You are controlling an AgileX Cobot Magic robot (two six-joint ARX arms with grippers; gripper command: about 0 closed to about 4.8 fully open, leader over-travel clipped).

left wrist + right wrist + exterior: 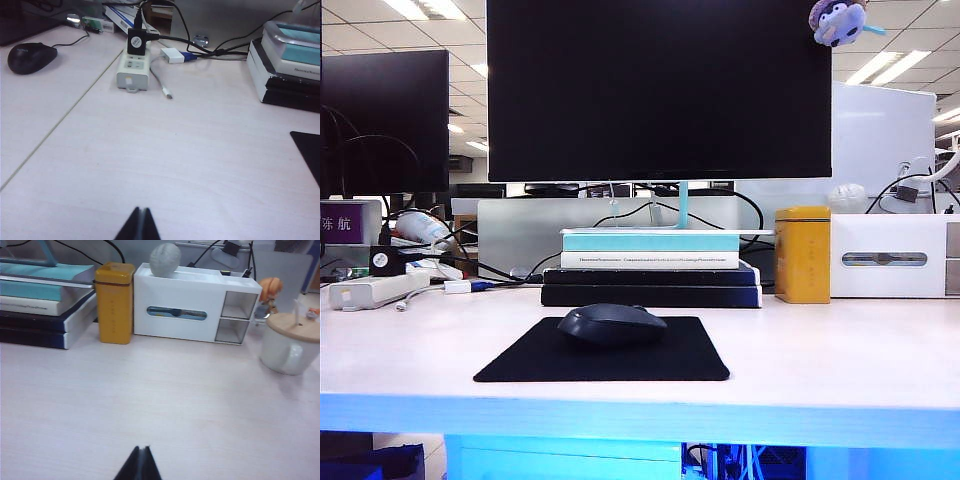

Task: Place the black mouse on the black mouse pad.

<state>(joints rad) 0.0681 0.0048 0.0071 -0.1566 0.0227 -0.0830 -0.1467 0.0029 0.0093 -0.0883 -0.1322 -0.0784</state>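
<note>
Black mouse (612, 324) on black mouse pad (603, 351) (exterior only); left gripper (139, 215), right gripper (140, 455) pinched closed

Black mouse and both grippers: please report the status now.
Left gripper shut, empty, low over table. Right gripper the same. Black mouse sits on black mouse pad. Nothing in the way.

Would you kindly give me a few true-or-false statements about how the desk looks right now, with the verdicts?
1. The black mouse lies on the black mouse pad. True.
2. The left pincer is open. False: it is shut, over bare desk.
3. The yellow tin stands between the book stack and the white organizer. True.
4. The right pincer holds the mouse. False: it is shut on nothing, over bare desk.
5. The monitor stands directly on the desk. False: it stands on the books.
</note>
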